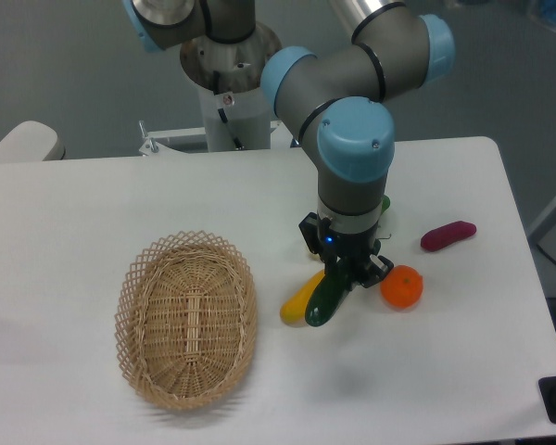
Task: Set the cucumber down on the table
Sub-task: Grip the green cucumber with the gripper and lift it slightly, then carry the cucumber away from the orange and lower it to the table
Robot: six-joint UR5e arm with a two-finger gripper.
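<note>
The claw (345, 275) is seen clamped on the upper end of the cucumber (326, 300), w/ the arm pointing straight down over the desk (93, 199). The cucumber is held tilted, its lower end well above the desk surface, with a yellow vegetable (299, 298) lower down on its left. An orange (402, 286) is found just right of the claw, a purple vegetable (448, 235) farther right, and a wicker basket (186, 319) well apart at left.

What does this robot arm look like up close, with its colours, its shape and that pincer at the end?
The arm is built of thick grey tubes joined by rounded joints with light blue caps. Its base is a white column topped by a shiny silver metal ring and bearing a small red and white sticker. The pincer is small, black and blocky, with a tiny blue light on its body.
</note>
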